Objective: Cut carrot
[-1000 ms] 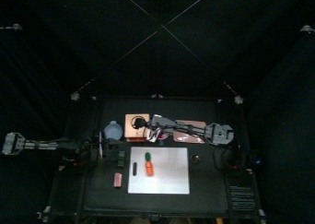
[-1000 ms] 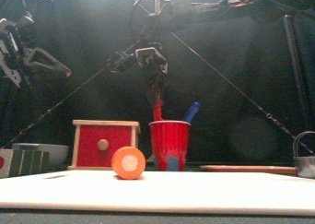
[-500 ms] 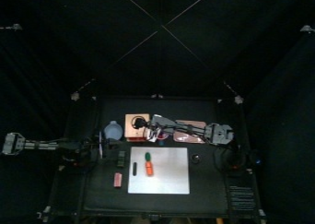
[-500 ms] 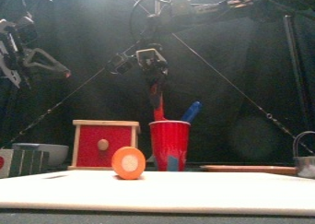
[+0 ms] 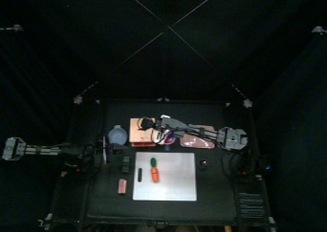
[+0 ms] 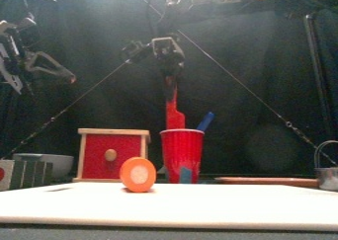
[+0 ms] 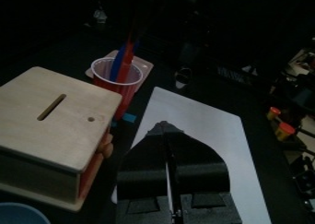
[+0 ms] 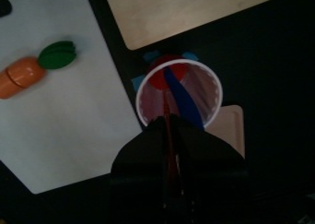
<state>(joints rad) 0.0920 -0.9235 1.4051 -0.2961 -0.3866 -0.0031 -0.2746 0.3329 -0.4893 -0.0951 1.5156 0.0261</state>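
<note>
The carrot (image 5: pixel 152 169) lies on the white board (image 5: pixel 177 183), orange with a green tip (image 8: pixel 57 53); the front view shows it end-on (image 6: pixel 137 173). My right gripper (image 6: pixel 166 54) hangs above the red cup (image 6: pixel 183 155), shut on a red knife-like tool (image 6: pixel 172 104) whose lower end still reaches the cup's mouth. A blue tool (image 8: pixel 187 97) stays in the cup (image 8: pixel 212 106). The right wrist view shows the red tool running between the closed jaws (image 8: pixel 168 135). My left gripper (image 7: pixel 165 140) is shut and empty, held high at the table's left (image 6: pixel 16 58).
A wooden box with a slot (image 7: pixel 50 122) stands beside the cup. A flat wooden board (image 8: pixel 185 6) lies to the right, with a metal pot (image 6: pixel 326 165) beyond it. A salmon-pink bar (image 5: pixel 122 185) lies left of the white board.
The right gripper's jaws closed on the red tool and rose a little, drawing it up out of the cup. The left arm has not moved.
</note>
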